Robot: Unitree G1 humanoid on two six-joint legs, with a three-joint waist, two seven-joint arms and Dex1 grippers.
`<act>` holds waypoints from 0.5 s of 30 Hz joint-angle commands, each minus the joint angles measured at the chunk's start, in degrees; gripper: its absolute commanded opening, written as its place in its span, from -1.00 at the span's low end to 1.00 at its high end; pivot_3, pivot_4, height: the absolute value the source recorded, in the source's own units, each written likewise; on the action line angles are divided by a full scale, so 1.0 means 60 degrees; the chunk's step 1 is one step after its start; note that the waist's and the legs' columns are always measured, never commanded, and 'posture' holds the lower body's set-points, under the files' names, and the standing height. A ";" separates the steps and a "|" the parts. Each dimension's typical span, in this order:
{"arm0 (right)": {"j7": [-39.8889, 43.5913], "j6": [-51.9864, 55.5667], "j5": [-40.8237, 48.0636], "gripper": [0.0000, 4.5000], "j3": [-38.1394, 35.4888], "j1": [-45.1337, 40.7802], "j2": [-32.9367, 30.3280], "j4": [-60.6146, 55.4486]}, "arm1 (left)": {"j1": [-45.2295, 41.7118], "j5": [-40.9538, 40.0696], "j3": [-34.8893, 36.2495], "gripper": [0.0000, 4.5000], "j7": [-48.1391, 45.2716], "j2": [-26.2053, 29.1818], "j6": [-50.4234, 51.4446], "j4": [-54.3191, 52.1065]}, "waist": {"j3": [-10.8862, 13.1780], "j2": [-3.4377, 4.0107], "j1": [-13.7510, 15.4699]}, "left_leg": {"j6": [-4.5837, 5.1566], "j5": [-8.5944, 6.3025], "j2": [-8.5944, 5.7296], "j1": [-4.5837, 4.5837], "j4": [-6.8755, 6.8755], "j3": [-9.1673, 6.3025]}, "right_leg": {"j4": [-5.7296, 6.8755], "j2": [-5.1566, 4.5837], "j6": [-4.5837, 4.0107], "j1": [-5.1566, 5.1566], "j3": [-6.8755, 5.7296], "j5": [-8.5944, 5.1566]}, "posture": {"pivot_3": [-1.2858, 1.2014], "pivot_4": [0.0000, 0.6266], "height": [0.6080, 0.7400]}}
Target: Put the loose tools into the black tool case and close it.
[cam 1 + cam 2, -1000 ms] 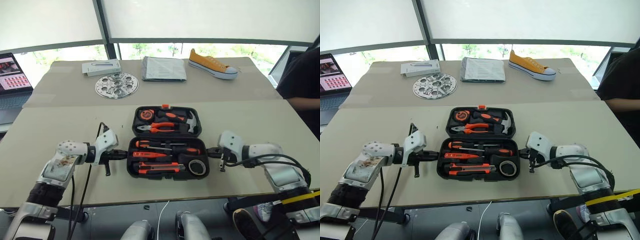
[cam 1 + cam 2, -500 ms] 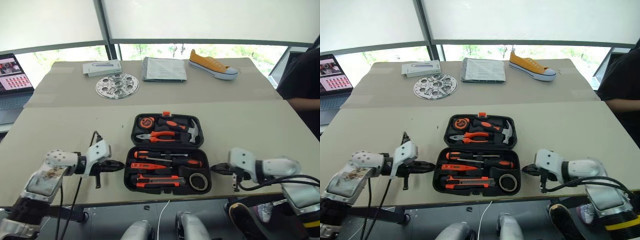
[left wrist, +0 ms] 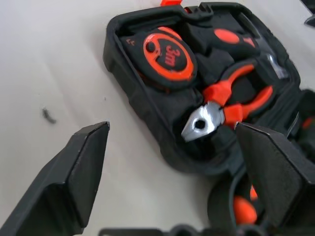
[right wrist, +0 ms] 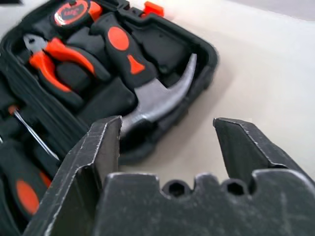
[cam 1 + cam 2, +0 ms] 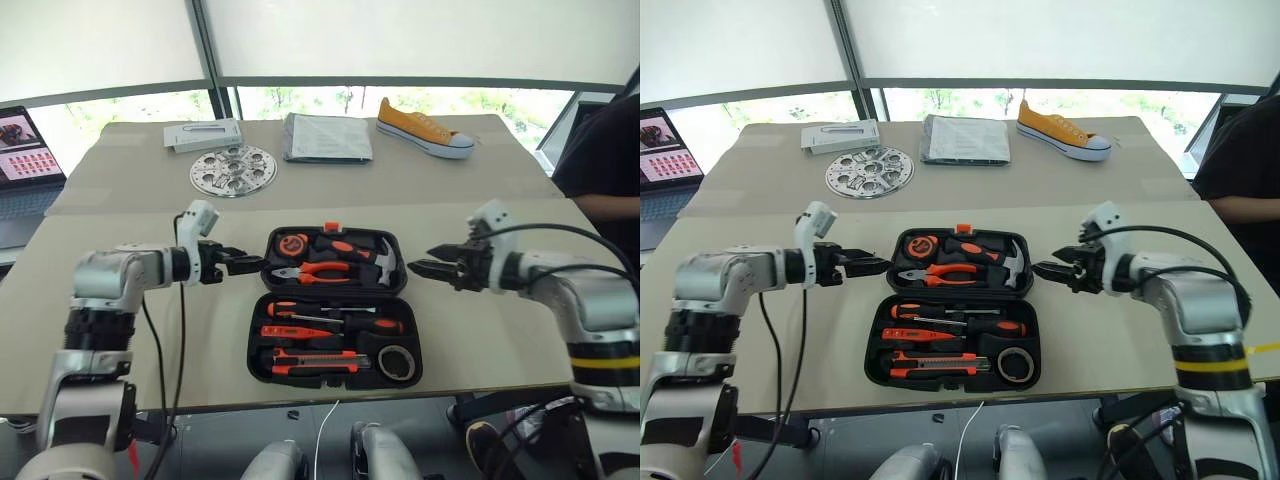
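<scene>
The black tool case (image 5: 262,345) lies open on the table. Its near half holds two orange-and-black screwdrivers (image 5: 335,310), a slim orange tester (image 5: 298,332), a utility knife (image 5: 315,360) and a dark tape roll (image 5: 398,362). The far half (image 3: 123,54) holds the tape measure, pliers and hammer. My left gripper (image 5: 245,263) hovers open beside the far half's left edge, pointing inward. On the opposite side my right gripper (image 5: 425,268) is open by the right edge, near the hammer head (image 4: 157,98). Neither gripper holds anything.
On the back table lie a yellow sneaker (image 5: 425,128), a grey folded cloth (image 5: 328,138), a perforated metal disc (image 5: 233,170) and a white box (image 5: 203,134). A laptop (image 5: 25,150) sits far left. A person in black (image 5: 600,170) stands at the right edge.
Both grippers were shut beside the case's near half. They have lifted, moved forward to flank the far half, rolled and opened.
</scene>
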 commanded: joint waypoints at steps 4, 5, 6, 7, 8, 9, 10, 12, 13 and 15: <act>-0.0881 0.0047 -0.0575 0.46 0.0389 -0.1144 0.0563 0.1668 | -0.0793 0.0537 -0.0171 0.70 0.0384 -0.0490 -0.0950 0.1841 | 0.0000 0.0001 -0.0041 | -0.0001 0.0000 -0.0008 -0.0002 -0.0005 -0.0002 | 0.0003 -0.0002 0.0000 -0.0011 -0.0001 0.0000 | 0.03 -0.52 0.99; -0.0908 -0.0059 -0.0663 0.35 0.0469 -0.1196 0.0599 0.1833 | -0.0864 0.0632 -0.0167 0.64 0.0453 -0.0539 -0.1084 0.2140 | 0.0000 0.0001 -0.0038 | -0.0001 0.0000 -0.0009 0.0000 -0.0004 -0.0003 | 0.0001 -0.0002 0.0000 -0.0010 -0.0003 0.0000 | 0.03 -0.52 0.99; -0.0908 -0.0111 -0.0730 0.30 0.0558 -0.1228 0.0623 0.1942 | -0.0868 0.0723 -0.0230 0.49 0.0400 -0.0546 -0.1265 0.2322 | 0.0000 0.0001 -0.0038 | -0.0001 0.0000 -0.0012 0.0000 -0.0005 -0.0003 | 0.0001 -0.0002 0.0000 -0.0010 -0.0003 0.0000 | 0.03 -0.52 0.99; -0.0890 -0.0200 -0.0814 0.13 0.0658 -0.1245 0.0646 0.2033 | -0.0823 0.0780 -0.0318 0.30 0.0261 -0.0529 -0.1399 0.2416 | 0.0000 0.0001 -0.0042 | -0.0001 0.0000 -0.0012 0.0002 -0.0004 -0.0003 | 0.0000 -0.0002 0.0000 -0.0010 -0.0003 0.0000 | 0.03 -0.52 0.99; -0.0887 -0.0258 -0.0874 -0.06 0.0716 -0.1260 0.0666 0.2110 | -0.0789 0.0835 -0.0399 0.13 0.0178 -0.0505 -0.1514 0.2484 | -0.0003 0.0004 -0.0060 | -0.0001 0.0000 -0.0011 0.0001 -0.0002 -0.0003 | 0.0001 -0.0002 0.0000 -0.0010 -0.0004 0.0000 | 0.03 -0.52 0.99; -0.0911 -0.0300 -0.0924 -0.16 0.0747 -0.1270 0.0684 0.2190 | -0.0742 0.0887 -0.0457 0.02 0.0135 -0.0495 -0.1648 0.2530 | -0.0003 0.0006 -0.0089 | -0.0002 0.0000 -0.0011 0.0006 -0.0003 -0.0002 | 0.0001 -0.0003 0.0000 -0.0009 -0.0001 0.0000 | 0.03 -0.52 0.99; -0.0915 -0.0350 -0.0958 -0.31 0.0773 -0.1271 0.0685 0.2243 | -0.0719 0.0909 -0.0478 -0.14 0.0105 -0.0493 -0.1715 0.2567 | -0.0004 0.0005 -0.0111 | -0.0002 0.0000 -0.0011 0.0010 0.0001 -0.0001 | 0.0000 -0.0005 0.0000 -0.0007 0.0000 0.0000 | 0.03 -0.52 0.99; -0.0930 -0.0344 -0.0912 -0.61 0.0758 -0.1259 0.0695 0.2276 | -0.0682 0.0880 -0.0460 -0.43 0.0022 -0.0505 -0.1732 0.2592 | -0.0008 0.0005 -0.0124 | -0.0003 0.0000 -0.0011 0.0014 0.0008 -0.0001 | -0.0002 -0.0009 0.0000 0.0001 0.0003 0.0000 | 0.03 -0.52 0.99; -0.0931 -0.0341 -0.0886 -0.79 0.0758 -0.1250 0.0696 0.2262 | -0.0657 0.0888 -0.0465 -0.59 -0.0012 -0.0502 -0.1743 0.2578 | -0.0012 0.0005 -0.0122 | -0.0003 0.0000 -0.0011 0.0021 0.0011 -0.0001 | -0.0007 -0.0010 0.0000 0.0006 0.0006 0.0000 | 0.03 -0.52 0.99; -0.0882 -0.0441 -0.0901 -1.00 0.0845 -0.1173 0.0680 0.2137 | -0.0519 0.0926 -0.0529 -0.87 -0.0099 -0.0495 -0.1820 0.2461 | -0.0039 0.0009 -0.0121 | -0.0004 0.0001 -0.0010 0.0039 0.0012 -0.0001 | -0.0004 -0.0012 0.0000 0.0023 0.0012 0.0000 | 0.03 -0.52 0.99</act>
